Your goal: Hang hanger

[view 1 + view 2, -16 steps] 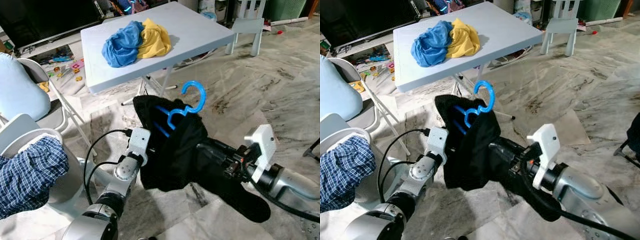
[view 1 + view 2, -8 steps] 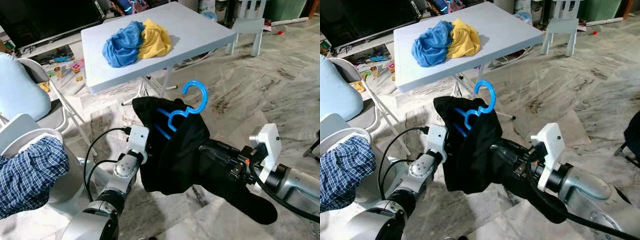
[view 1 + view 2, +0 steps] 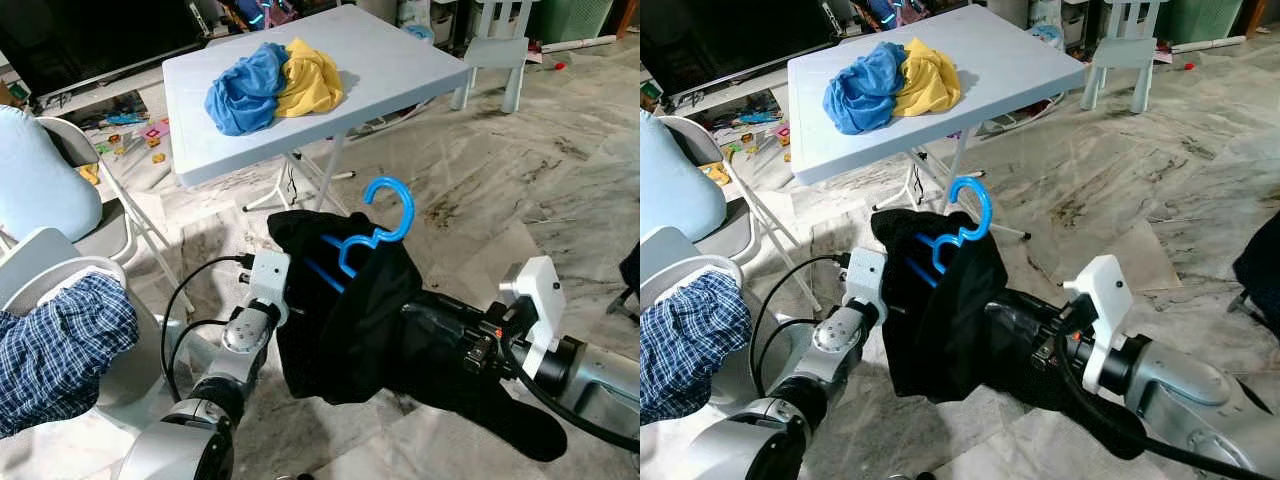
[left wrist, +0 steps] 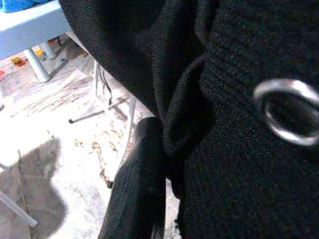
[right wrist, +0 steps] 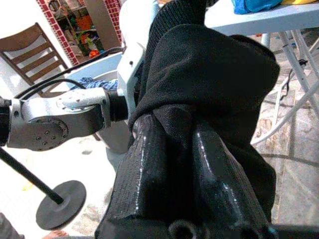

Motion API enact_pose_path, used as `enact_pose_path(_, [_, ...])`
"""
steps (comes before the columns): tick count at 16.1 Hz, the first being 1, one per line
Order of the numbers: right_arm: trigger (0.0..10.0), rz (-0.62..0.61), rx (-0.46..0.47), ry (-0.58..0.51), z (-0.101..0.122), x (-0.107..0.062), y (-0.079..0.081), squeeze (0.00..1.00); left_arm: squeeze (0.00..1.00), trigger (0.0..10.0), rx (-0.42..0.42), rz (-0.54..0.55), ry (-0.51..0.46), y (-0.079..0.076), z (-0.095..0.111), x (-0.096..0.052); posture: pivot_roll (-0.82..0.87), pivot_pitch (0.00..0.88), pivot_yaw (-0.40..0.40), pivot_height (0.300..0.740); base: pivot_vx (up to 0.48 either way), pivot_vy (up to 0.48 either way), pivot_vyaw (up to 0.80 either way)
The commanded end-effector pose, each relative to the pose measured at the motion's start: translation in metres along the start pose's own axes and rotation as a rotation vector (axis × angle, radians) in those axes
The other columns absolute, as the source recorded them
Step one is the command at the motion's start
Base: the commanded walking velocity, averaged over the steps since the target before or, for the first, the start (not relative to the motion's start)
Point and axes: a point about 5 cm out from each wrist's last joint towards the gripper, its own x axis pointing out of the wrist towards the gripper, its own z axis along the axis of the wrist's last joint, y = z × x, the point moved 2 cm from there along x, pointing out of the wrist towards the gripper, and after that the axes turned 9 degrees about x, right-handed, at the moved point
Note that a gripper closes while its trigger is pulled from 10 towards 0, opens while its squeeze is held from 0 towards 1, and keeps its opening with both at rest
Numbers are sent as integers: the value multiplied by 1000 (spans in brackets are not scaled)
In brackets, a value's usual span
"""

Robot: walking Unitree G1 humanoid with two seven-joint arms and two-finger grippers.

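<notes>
A bright blue plastic hanger (image 3: 372,222) rides in the middle of the head views with a bulky black garment (image 3: 350,310) draped over it, its open hook poking up at about twelve o'clock from the cloth and pointing toward the pale grey folding table (image 3: 400,55) beyond. The right gripper (image 5: 174,149) comes in from four o'clock and has its two black fingers (image 5: 149,164) pressed close together with a fold of the black cloth pinched between them, as the right wrist view shows. The left gripper (image 4: 164,164) reaches up from seven o'clock into the garment's near edge; one dark finger lies against a fold, but I cannot tell how wide it stands or whether it truly holds anything. The chief risk, as I judge it, is that only cloth is gripped and not the hanger itself: a tilt or jolt while carrying could let the hanger slide out of the neck, or the heavy garment slip off one arm. No rail or rod to hang it on can be made out here. The hanger's shoulders are buried in fabric, and a metal ring (image 4: 286,112) sits on the cloth in the left wrist view. A crumpled blue and yellow pile of clothes (image 3: 272,82) lies on the table.
</notes>
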Motion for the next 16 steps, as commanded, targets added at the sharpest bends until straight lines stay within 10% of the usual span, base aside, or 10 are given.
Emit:
enact_pose_path(1, [10000, 83, -26, -18, 5, 2, 17, 0, 0, 0, 3, 30, 23, 12, -3, 0, -232, 67, 188, 740, 0, 0, 0])
enact_pose_path(16, [10000, -86, -329, 340, -58, -11, -29, 0, 0, 0, 28, 79, -104, 50, 15, -6, -197, 71, 189, 740, 0, 0, 0])
